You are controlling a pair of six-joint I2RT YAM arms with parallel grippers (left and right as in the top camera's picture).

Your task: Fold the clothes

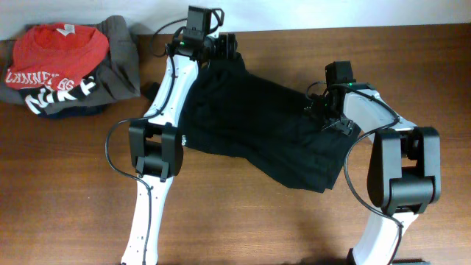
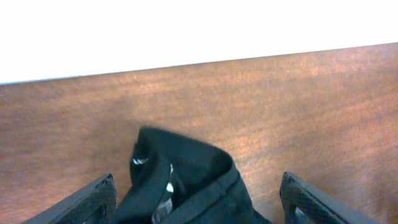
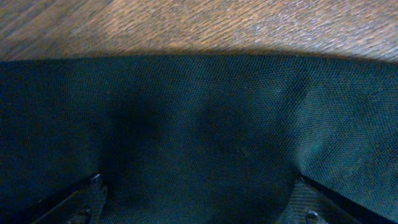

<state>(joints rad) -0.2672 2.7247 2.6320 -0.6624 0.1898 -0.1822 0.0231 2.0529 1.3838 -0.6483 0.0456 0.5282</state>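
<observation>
The black garment (image 1: 257, 125) lies spread across the middle of the wooden table, from the back centre to the right front. My left gripper (image 1: 221, 48) is at its far corner near the back edge. In the left wrist view its fingers (image 2: 198, 202) are wide open with a bunched black hem (image 2: 186, 180) and white label bits between them. My right gripper (image 1: 327, 110) is over the garment's right side. In the right wrist view its fingers (image 3: 199, 199) are open and pressed down onto flat black fabric (image 3: 199, 124).
A pile of other clothes sits at the back left: a red shirt with white lettering (image 1: 59, 55) on a grey garment (image 1: 121, 55). The table's back edge meets a white wall (image 2: 186, 31) just beyond the left gripper.
</observation>
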